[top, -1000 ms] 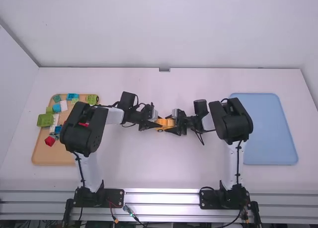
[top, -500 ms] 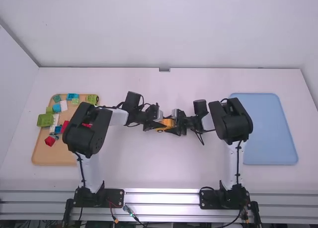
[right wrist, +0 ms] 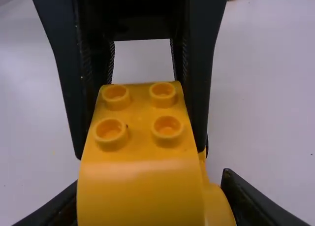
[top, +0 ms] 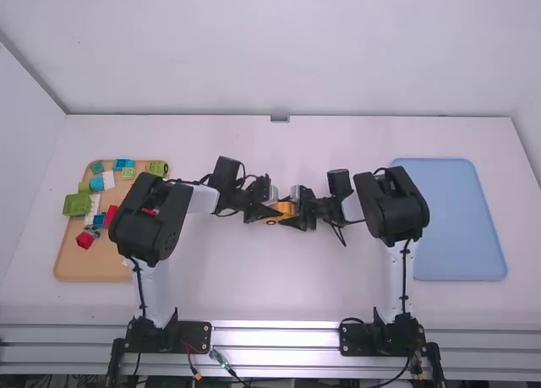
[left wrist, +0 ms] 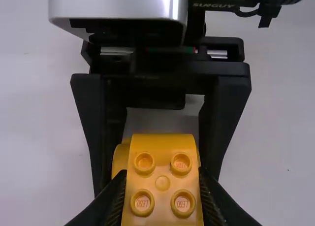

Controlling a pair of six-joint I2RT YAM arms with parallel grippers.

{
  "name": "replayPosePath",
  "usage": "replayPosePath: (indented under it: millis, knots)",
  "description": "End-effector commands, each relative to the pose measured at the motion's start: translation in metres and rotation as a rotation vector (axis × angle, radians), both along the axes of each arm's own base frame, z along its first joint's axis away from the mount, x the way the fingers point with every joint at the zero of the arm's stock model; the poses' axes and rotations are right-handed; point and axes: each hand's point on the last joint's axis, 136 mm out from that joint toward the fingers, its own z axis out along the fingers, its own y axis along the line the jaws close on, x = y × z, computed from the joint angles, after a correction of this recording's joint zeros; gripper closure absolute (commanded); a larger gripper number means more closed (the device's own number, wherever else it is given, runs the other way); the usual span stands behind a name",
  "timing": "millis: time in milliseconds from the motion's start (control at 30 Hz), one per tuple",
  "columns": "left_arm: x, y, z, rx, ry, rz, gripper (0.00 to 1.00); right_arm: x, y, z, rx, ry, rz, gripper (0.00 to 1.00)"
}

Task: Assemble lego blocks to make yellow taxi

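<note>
Between the arms at mid-table, both grippers meet at the yellow taxi assembly (top: 286, 208). My left gripper (top: 271, 214) is shut on it from the left, my right gripper (top: 292, 218) from the right. In the left wrist view, the left gripper (left wrist: 161, 182) has its fingers against the sides of a studded yellow block (left wrist: 162, 206). In the right wrist view, the right gripper (right wrist: 151, 184) straddles the wider yellow part, its fingertips at the sides; a curved yellow block (right wrist: 140, 196) lies in front of the studs. The assembly's underside is hidden.
An orange-tan tray (top: 89, 268) at the left holds several loose green, blue, white and red blocks, partly covered by the left arm. A blue tray (top: 461, 227) lies at the right beyond the right arm.
My left gripper has shifted a little to the right, closer to the right gripper, and covers more of the yellow assembly. The right gripper has stayed nearly still.
</note>
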Motion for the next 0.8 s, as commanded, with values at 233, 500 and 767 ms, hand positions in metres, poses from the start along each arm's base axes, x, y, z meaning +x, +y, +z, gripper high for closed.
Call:
replayPosePath:
  millis: [233,500,767]
  knots:
    - [0.006,0.018,-0.022,0.073,0.06,0.072,0.98,0.002,-0.003,-0.012,-0.043,0.022,-0.029,0.43]
    - [-0.007,0.012,-0.014,0.003,0.059,-0.008,0.98,0.004,-0.005,-0.011,-0.042,0.024,-0.036,0.43]
    - [-0.017,0.007,-0.027,0.012,0.109,-0.007,0.98,0.004,-0.005,-0.012,-0.042,0.025,-0.036,0.43]
